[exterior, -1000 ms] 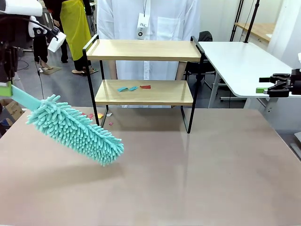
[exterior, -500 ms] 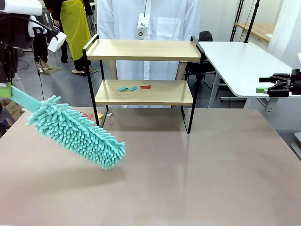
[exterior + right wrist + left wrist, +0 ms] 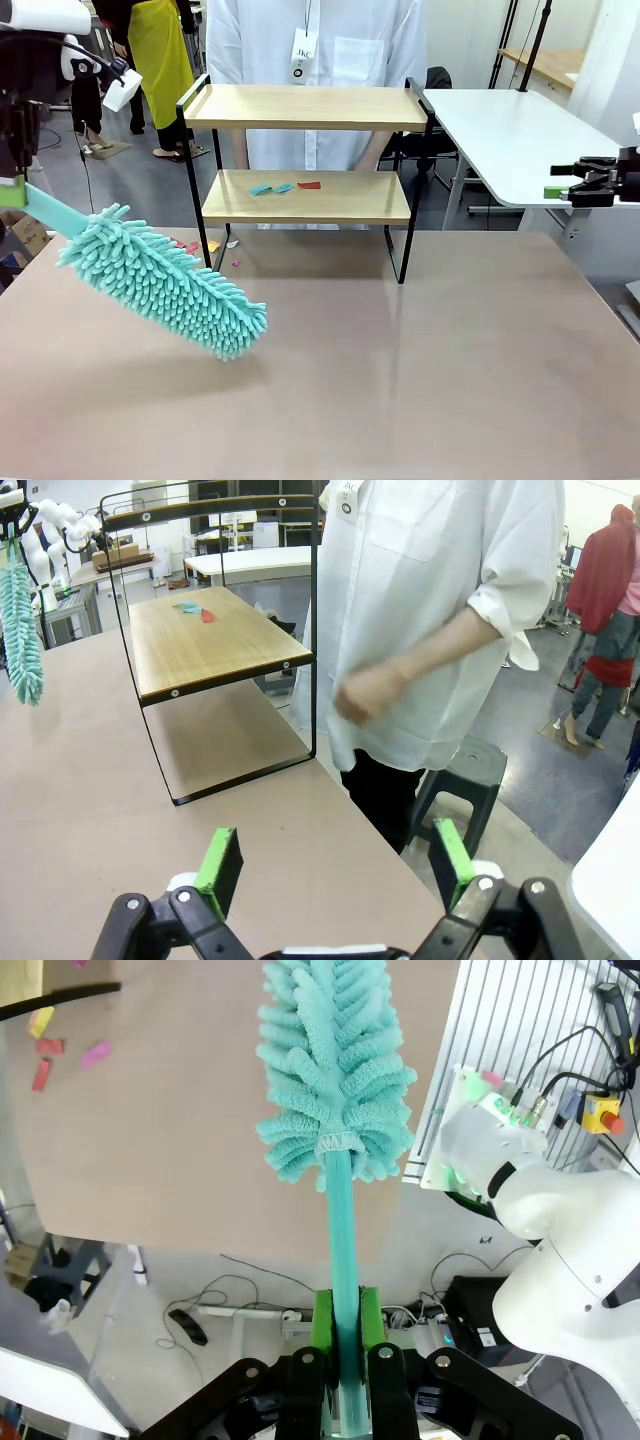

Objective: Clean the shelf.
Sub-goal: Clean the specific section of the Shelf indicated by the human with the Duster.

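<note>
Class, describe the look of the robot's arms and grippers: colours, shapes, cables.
The left gripper and right gripper are black and two-fingered, with bright green pads. The left arm has a rounded white shell; a thin black cable loops beside it.

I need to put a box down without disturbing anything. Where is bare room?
The top board of the shelf is bare end to end. The table in front of it and out to the right edge is bare. Crowded: scraps on the lower board's left half, more by the left leg, and the duster hanging over the table's left side.
</note>
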Action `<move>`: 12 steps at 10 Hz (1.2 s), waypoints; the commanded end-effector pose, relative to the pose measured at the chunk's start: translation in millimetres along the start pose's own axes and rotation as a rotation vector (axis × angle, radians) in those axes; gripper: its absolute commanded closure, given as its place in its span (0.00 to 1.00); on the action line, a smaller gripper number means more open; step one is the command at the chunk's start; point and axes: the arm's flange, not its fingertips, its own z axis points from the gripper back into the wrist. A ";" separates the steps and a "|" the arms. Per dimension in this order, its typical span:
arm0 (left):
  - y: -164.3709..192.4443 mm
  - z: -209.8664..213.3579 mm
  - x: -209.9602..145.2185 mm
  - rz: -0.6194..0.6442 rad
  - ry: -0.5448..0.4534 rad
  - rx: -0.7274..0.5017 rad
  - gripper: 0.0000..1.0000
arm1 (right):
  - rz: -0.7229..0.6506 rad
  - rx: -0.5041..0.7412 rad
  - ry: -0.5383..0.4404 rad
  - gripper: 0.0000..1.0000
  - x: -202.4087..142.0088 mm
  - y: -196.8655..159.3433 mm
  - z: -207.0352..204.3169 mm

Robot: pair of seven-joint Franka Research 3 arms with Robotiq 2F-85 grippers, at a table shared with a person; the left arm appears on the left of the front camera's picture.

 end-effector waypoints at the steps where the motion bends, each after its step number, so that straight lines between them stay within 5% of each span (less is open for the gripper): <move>1: -4.2 2.1 -2.2 -0.007 -0.012 -0.007 0.87 | -0.001 -0.001 0.009 0.00 3.7 -0.3 -0.2; 12: -4.2 2.1 -2.2 -0.007 -0.012 -0.007 0.87 | -0.001 -0.001 0.009 0.00 3.7 -0.3 -0.2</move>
